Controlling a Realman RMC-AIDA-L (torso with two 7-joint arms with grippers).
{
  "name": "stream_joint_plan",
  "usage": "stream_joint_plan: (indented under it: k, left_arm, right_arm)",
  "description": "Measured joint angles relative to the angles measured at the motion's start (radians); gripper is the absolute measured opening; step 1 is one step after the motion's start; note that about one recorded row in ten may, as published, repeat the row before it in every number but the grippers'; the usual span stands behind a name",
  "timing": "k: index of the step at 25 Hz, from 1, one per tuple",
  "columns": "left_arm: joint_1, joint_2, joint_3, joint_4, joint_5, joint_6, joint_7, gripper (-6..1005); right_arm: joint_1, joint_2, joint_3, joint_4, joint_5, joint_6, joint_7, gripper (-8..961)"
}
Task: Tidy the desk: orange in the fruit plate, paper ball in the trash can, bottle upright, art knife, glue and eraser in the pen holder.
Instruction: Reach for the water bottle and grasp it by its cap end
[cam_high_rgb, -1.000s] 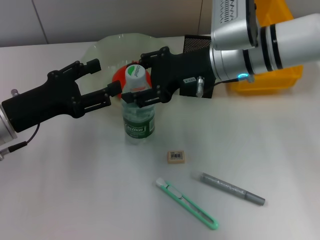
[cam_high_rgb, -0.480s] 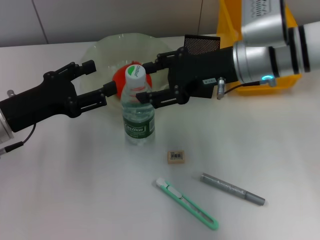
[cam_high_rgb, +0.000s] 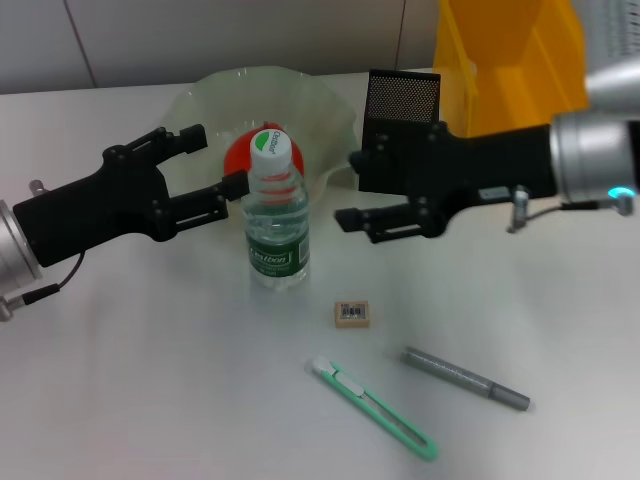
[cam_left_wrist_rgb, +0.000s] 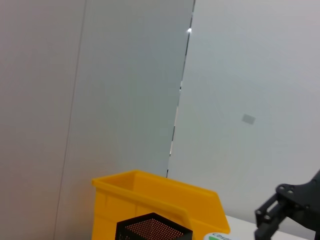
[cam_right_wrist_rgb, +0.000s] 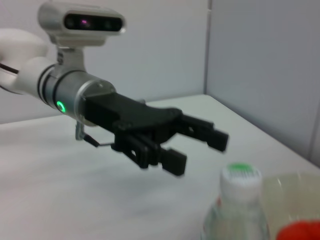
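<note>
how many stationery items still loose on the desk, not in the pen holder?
3, all on the desk in front of the bottle: eraser nearest it, green art knife closest to the robot, grey glue to the knife's right. The pen holder's inside isn't visible.

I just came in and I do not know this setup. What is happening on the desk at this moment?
A two-armed robot is tidying a desk. The bottle stands upright, free, between the two open pincers: left pincer close beside its cap, right pincer further away. The orange lies in the fruit plate. The eraser, art knife and glue lie on the desk, not yet in the pen holder.
</note>
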Motion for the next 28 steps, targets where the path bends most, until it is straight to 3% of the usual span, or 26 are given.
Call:
stream_joint_plan:
  k: [6,15,18,21,22,28]
  left_arm:
    - [-0.018,-0.005,0.026,-0.017,0.0,-0.028,0.033,861]
    - [-0.036,0.0,0.06,-0.035,0.0,-0.052,0.028,861]
    - [0.006,0.007,0.06,-0.004,0.032,-0.049,0.027,860]
    - [0.006,0.007,0.06,-0.004,0.032,-0.049,0.027,860]
    - [0.049,0.01,0.057,0.03,0.047,-0.037,0.023,860]
    - [0.081,-0.004,0.053,0.07,0.041,-0.031,0.04,860]
  right_arm:
    - [-0.107,-0.001,0.1,-0.049,-0.01,-0.095,0.048,709]
    - [-0.143,-0.003,0.314,-0.09,-0.171,-0.298,0.12,709]
    - [-0.146,-0.003,0.329,-0.111,-0.209,-0.329,0.132,709]
    - [-0.145,-0.003,0.331,-0.121,-0.247,-0.341,0.145,709]
    - [-0.144,-0.003,0.331,-0.123,-0.261,-0.341,0.148,709]
    - [-0.143,-0.003,0.328,-0.117,-0.285,-0.342,0.152,708]
